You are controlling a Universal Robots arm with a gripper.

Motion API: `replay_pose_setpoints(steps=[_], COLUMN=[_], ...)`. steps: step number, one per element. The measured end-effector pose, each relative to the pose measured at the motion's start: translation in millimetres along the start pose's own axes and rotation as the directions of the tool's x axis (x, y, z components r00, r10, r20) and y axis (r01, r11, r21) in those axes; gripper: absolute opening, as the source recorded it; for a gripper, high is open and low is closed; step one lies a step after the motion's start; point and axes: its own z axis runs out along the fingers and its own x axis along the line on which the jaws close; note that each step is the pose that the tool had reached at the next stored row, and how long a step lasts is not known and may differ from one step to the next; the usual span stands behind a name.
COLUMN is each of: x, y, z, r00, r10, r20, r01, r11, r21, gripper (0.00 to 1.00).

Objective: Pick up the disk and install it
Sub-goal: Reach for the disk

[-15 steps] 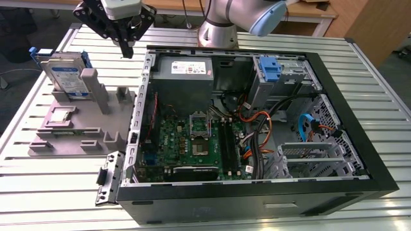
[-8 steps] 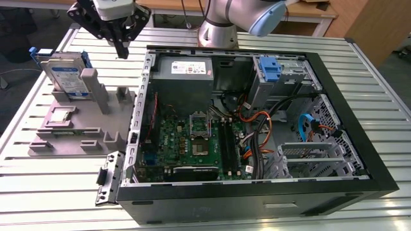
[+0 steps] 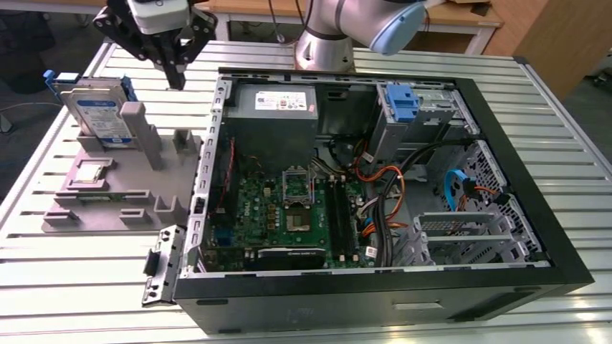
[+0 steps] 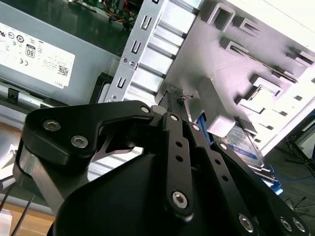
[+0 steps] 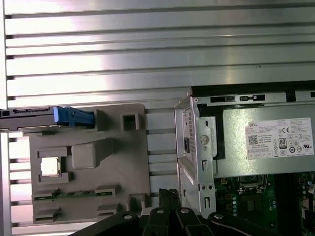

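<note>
Disk [image 3: 96, 113]: stood on edge in grey holder [image 3: 105, 209] just outside computer case [image 3: 383, 304], not yet lifted. Gripper [image 3: 177, 80]: hovered near case's outer wall, above holder, tips pressed together, empty, touching nothing. Left undone, by judgement: both pickup and installing.

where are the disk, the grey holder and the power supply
disk [image 3: 99, 115], exterior view, on its blue-and-white label
grey holder [image 3: 134, 179], exterior view, on its flat base
power supply [image 3: 284, 100], exterior view, on its white sticker
</note>
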Motion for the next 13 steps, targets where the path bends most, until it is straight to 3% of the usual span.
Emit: replay_pose_setpoints(steps=[8,13], x=[11.5,14.4], y=[-1.0,0.3], z=[3.6,4.5], r00=[1.0,1.0], r10=[0.0,0.0], r20=[0.0,0.0001], r01=[0.0,0.0], r11=[1.0,1.0], r21=[0.0,0.0], gripper=[0.11,0.11])
